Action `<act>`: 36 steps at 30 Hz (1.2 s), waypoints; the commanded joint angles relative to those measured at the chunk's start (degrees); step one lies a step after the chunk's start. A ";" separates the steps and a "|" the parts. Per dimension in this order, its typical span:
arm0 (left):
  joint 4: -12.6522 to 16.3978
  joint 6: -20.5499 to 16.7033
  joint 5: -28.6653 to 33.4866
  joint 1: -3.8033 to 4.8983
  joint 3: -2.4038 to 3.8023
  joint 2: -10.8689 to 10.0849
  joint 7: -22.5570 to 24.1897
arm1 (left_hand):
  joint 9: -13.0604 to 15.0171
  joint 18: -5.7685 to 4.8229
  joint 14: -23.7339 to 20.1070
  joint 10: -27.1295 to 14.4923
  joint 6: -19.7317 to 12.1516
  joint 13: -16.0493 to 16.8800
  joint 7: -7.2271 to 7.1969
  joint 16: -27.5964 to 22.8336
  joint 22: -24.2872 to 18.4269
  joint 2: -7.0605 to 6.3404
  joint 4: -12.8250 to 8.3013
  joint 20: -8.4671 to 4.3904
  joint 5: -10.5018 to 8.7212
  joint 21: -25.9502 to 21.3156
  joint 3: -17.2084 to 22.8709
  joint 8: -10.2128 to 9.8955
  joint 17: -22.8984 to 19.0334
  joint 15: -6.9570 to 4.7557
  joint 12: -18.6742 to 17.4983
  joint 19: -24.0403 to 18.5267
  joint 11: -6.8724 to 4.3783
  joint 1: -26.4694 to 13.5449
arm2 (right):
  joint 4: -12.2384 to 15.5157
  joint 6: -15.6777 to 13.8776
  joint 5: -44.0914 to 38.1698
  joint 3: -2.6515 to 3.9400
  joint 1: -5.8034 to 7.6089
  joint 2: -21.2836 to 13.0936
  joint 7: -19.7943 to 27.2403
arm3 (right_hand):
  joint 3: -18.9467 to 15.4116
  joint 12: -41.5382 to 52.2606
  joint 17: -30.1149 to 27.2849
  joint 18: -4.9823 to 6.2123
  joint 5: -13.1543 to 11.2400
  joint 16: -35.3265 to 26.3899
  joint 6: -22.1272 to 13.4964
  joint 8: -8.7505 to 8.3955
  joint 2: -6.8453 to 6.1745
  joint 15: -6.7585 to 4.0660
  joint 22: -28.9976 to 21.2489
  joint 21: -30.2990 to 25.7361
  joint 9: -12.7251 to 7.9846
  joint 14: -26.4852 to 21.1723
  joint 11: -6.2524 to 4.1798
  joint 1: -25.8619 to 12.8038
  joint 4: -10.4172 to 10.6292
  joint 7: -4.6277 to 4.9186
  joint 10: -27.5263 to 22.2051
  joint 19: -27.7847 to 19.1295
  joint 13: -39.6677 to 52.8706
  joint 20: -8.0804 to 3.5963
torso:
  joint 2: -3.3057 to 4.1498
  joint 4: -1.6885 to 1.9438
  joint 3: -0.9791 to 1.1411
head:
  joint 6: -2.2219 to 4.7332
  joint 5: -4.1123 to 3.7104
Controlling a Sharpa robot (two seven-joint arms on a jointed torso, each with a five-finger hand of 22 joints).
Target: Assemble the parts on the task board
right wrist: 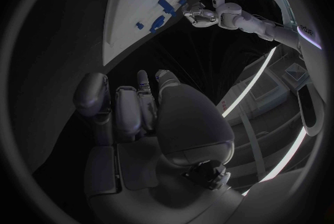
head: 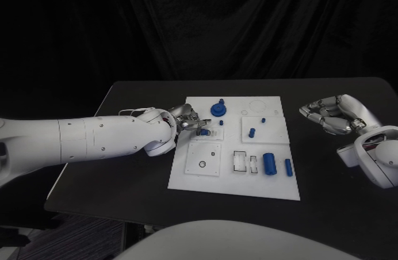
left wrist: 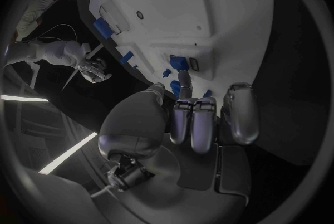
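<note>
Black table (head: 124,174), white task board (head: 236,185), left hand (head: 187,122) touching a small blue part (head: 204,132), right hand (head: 333,114) curled, holding nothing

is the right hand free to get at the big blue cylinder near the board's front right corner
Probably yes. The right hand sits off the task board's right edge with fingers curled on nothing, and only a smaller blue cylinder stands between it and the big blue cylinder. The left hand works on the far side.
</note>
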 commanded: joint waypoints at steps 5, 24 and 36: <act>0.80 4.40 -1.05 3.29 0.06 0.39 -2.19 | -0.56 0.04 5.96 6.07 0.17 15.09 0.22 0.15 7.37 0.27 0.11 0.36 -1.10 -0.34 -0.79 -0.79 15.09 0.45 0.20 -0.09 0.23 0.35 | 0.03 0.25 -0.23 0.04 -0.14 -0.03 -0.96 | 0.23 -0.27 -0.12 0.12 0.23 -0.33 0.08 -0.39 -0.06 -0.47 0.52 -0.18 -0.10 0.66 -0.03 0.51 -0.02 0.28 -0.35 -0.34 -5.23 -0.15 | 0.02 0.02 -0.01 | 0.01 0.10; 1.90 11.18 0.89 8.54 -0.07 -1.20 -0.34 | -6.86 0.06 5.96 6.07 0.69 15.09 0.67 0.15 7.72 0.99 -3.66 0.77 1.14 -0.87 0.86 -5.32 15.09 0.83 0.20 -0.25 0.62 7.86 | 1.45 -1.47 -5.54 0.06 -0.09 -0.38 -0.69 | 1.19 -0.44 -0.07 0.06 -0.96 -0.28 -0.41 -0.64 -2.23 -0.50 0.75 -0.08 -0.17 0.71 0.00 4.72 -2.93 0.43 -0.50 -0.13 -5.39 -0.22 | -0.01 0.02 0.02 | 0.01 0.12; 4.00 8.47 12.95 8.42 -0.07 -6.97 17.69 | -4.71 -0.73 5.96 6.07 -6.20 15.09 1.89 0.15 9.68 0.00 -6.98 1.32 5.98 2.20 3.39 -4.49 15.09 1.59 0.20 1.19 1.61 14.01 | 6.23 -0.24 -25.19 0.10 2.97 4.46 -10.98 | 3.10 1.66 4.05 -1.14 -13.09 3.38 -2.50 -2.25 -5.33 -0.02 4.07 5.75 -1.07 2.28 0.68 8.81 -6.07 1.32 2.33 2.45 -1.73 0.14 | 0.01 0.03 -0.15 | 0.01 0.90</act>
